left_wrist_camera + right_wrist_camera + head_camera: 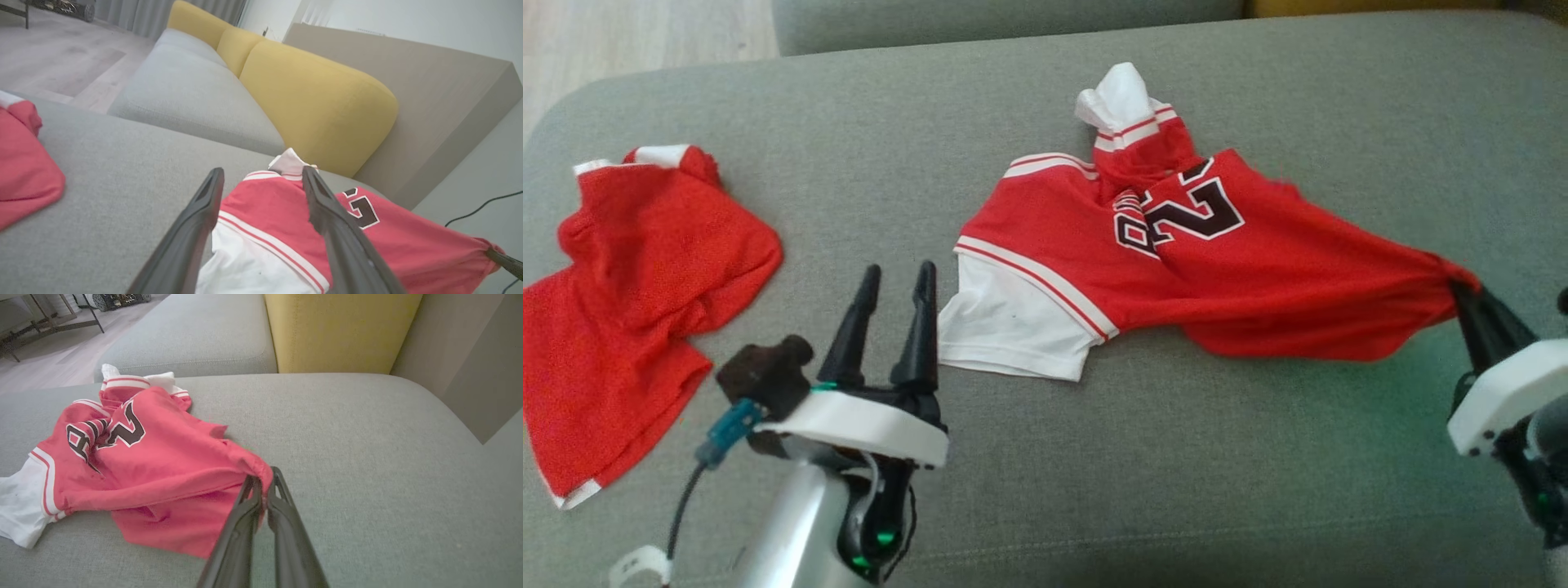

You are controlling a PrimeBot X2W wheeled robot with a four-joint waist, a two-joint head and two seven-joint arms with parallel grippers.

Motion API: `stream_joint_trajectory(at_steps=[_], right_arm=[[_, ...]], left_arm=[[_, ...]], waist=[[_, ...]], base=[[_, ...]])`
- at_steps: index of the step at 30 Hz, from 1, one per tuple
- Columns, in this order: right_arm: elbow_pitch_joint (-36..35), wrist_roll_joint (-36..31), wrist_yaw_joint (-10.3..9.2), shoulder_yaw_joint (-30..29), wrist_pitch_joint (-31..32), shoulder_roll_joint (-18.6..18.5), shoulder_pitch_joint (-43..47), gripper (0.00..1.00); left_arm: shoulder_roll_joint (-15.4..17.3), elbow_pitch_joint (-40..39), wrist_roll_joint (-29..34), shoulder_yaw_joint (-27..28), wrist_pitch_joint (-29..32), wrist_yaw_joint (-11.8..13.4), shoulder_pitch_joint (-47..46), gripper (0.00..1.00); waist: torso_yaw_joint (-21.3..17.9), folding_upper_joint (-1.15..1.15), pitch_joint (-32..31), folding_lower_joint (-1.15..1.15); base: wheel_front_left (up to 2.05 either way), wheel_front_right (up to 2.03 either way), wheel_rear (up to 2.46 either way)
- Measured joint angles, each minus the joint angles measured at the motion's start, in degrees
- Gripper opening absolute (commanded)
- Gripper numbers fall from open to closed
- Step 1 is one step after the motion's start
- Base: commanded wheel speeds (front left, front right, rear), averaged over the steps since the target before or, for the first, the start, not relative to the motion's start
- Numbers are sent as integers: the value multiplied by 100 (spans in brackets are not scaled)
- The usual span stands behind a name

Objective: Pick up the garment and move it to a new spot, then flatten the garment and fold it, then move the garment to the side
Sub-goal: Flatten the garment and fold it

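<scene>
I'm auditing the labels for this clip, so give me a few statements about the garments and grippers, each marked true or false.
1. The right gripper is shut on a corner of the numbered red jersey. True.
2. The left gripper grips the jersey's white part. False: its jaws stand open beside it, holding nothing.
3. A second red garment lies apart from the jersey, on the robot's left. True.
4. The jersey lies flat and smooth on the grey cushion. False: it is bunched and drawn out toward the right gripper.
</scene>
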Motion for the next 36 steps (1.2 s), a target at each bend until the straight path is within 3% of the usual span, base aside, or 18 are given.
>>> stream_joint_trajectory(at_steps=[9,15,22,36], right_arm=[[-24,-316,0,81,-100,323,209,0],[42,-342,0,114,-229,524,204,0],[123,-387,0,193,-347,581,196,0],[135,-387,0,263,-446,616,182,0]], left_arm=[[0,1123,55,-410,1,-32,-88,100],[0,1848,302,-414,1,240,-419,100],[1,2772,470,-471,57,355,-740,100],[-3,3583,511,-478,30,254,-1193,100]], waist=[[-136,0,162,0],[-214,0,203,0],[-331,0,230,0],[-361,0,331,0]], base=[[0,0,0],[0,0,0],[0,0,0],[0,0,0]])
